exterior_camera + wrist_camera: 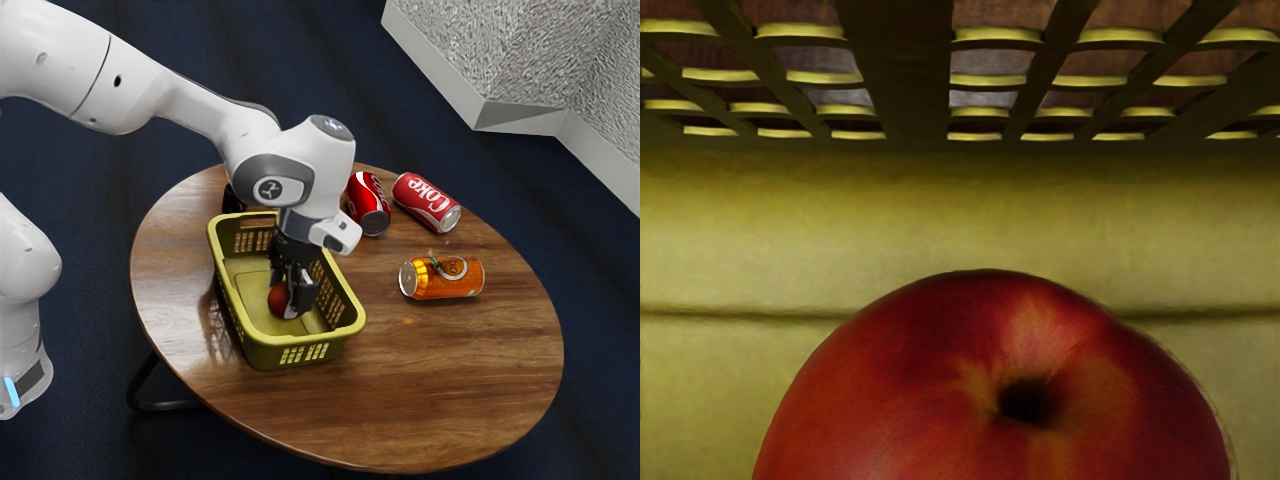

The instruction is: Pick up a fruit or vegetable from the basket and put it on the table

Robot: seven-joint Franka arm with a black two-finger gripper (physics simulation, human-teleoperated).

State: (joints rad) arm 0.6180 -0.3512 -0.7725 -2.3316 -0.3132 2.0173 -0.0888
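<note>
Low inside the yellow-green basket [256,352], my gripper [290,297] is down at a red, apple-like fruit [279,302]. The hand partly covers the fruit, and whether it is gripped cannot be made out. In the wrist view, the red fruit [940,385] is large and close at the lower edge, its dark stem hollow facing the camera. Behind it are the basket's smooth floor [890,225] and slotted wall.
The basket's rim and walls surround my hand. On the round wooden table [450,370], two red cans [368,203] [427,200] and an orange can [442,278] lie beyond the basket, toward the exterior view's right. A dark object stands behind the basket.
</note>
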